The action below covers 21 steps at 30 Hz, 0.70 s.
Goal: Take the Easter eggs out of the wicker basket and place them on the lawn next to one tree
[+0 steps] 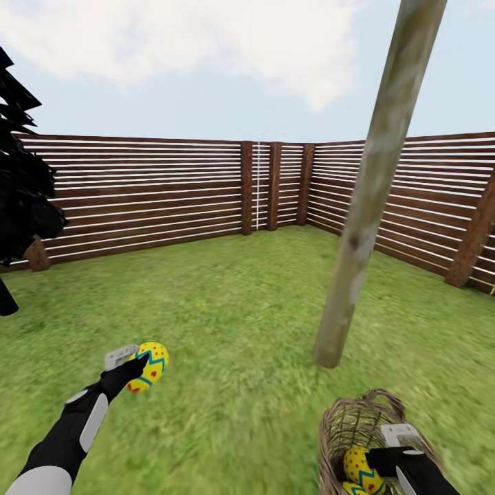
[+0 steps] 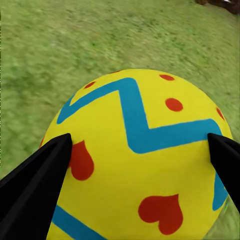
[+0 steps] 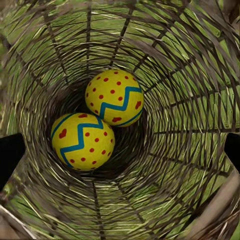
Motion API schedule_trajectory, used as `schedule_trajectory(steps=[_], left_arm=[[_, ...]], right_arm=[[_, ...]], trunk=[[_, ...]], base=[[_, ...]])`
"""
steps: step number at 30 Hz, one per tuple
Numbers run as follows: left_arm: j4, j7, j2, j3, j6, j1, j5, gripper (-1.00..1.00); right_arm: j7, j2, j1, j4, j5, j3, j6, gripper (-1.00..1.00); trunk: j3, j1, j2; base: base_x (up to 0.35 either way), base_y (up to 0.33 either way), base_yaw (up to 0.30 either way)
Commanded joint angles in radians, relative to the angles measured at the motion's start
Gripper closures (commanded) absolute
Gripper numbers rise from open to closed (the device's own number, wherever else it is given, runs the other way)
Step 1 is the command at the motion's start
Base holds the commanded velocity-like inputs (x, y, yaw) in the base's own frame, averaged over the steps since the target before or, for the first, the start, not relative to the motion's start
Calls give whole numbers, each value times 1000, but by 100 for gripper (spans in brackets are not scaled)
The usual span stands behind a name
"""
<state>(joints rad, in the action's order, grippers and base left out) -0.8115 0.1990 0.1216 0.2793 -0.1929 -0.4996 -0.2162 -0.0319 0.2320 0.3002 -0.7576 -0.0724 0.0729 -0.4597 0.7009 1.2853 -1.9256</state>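
My left gripper (image 1: 139,369) is shut on one yellow Easter egg (image 1: 154,362) with blue zigzags and red marks, held just above the lawn (image 1: 234,309), left of the tree. The left wrist view has that egg (image 2: 135,150) between the two black fingers (image 2: 37,185). The pale bare trunk of the tree (image 1: 354,240) meets the grass ahead on the right. The wicker basket (image 1: 357,419) stands just in front of me on the right. My right gripper (image 1: 380,459) hangs open over the basket's mouth. Two eggs (image 3: 114,97) (image 3: 82,141) lie side by side on the woven bottom (image 3: 165,165); one egg (image 1: 359,471) peeks out beside the right wrist.
A brown slatted fence (image 1: 151,192) closes the garden behind and to the right. A dark, near-black cypress-like tree (image 1: 20,192) stands at the far left. Open grass stretches between the trunk and the fence.
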Motion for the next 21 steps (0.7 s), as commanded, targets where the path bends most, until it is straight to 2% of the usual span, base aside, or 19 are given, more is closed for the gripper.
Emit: schedule_trajectory(steps=[1,4,12,21], left_arm=[[0,5,0,3,8,-1,-11,100],[0,5,0,4,20,-1,-13,100],[0,5,-2,4,21,-1,-14,100],[-3,0,-5,5,21,-1,-15,100]], right_arm=[[-3,1,0,-2,-7,4,-5,-100],[-3,1,0,-2,-7,5,-5,-100],[-3,1,0,-2,-7,5,-5,-100],[-3,2,0,-2,-7,5,-5,-100]], trunk=[[1,0,0],[1,0,0],[1,0,0],[29,35,-63]], base=[[307,161,0],[158,90,0],[7,5,0],[0,0,0]])
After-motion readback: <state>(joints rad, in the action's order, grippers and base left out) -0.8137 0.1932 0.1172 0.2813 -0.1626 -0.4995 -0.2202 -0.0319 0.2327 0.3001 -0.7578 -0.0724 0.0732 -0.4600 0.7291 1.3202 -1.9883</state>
